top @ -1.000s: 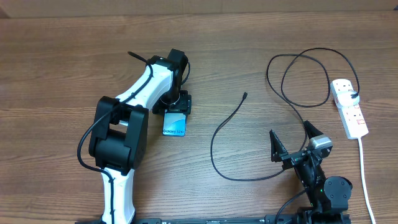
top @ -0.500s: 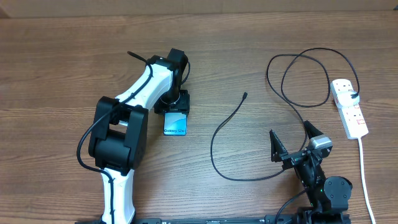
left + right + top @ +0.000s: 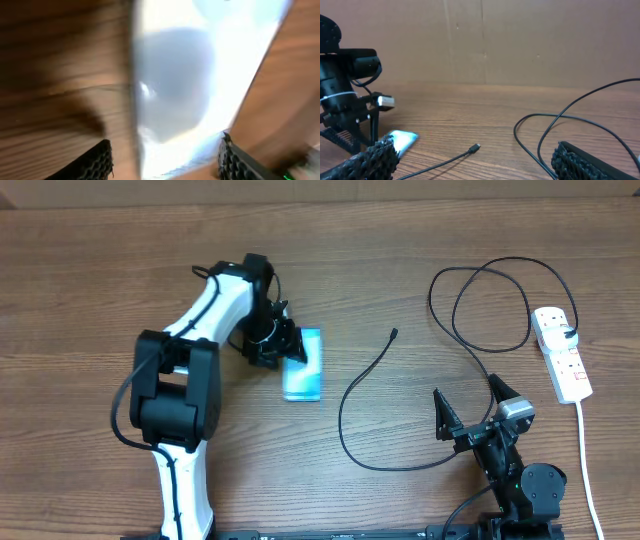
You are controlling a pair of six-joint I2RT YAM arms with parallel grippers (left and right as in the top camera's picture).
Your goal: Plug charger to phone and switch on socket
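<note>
Turned since a second ago, the left gripper has barely moved across the table [image 3: 100, 260]. The phone [image 3: 303, 365] has slid toward the right edge and its long side still runs from far edge to near edge. It lies flat on the wood, a little left of the middle, screen lit pale blue.

The left gripper [image 3: 272, 345] sits at the phone's far-left corner. In the blurred left wrist view its fingers [image 3: 97, 161] are spread with the phone [image 3: 200, 85] between them. A strip of wood shows beside one pad, so the phone is released rather than pinched.

The right gripper [image 3: 465, 385] rests by the near edge, right of centre, jaws wide apart and holding nothing.

The charger [image 3: 340, 420] starts at the socket [image 3: 562, 352] near the right edge and loops toward the far edge. It then passes the right gripper, bends near the near edge and rises to its plug tip [image 3: 393, 334]. The tip lies apart from the phone, on its right-edge side.

A white cord [image 3: 585, 450] trails from the socket toward the near-right corner. A brown board [image 3: 520, 40] stands behind the far edge.
</note>
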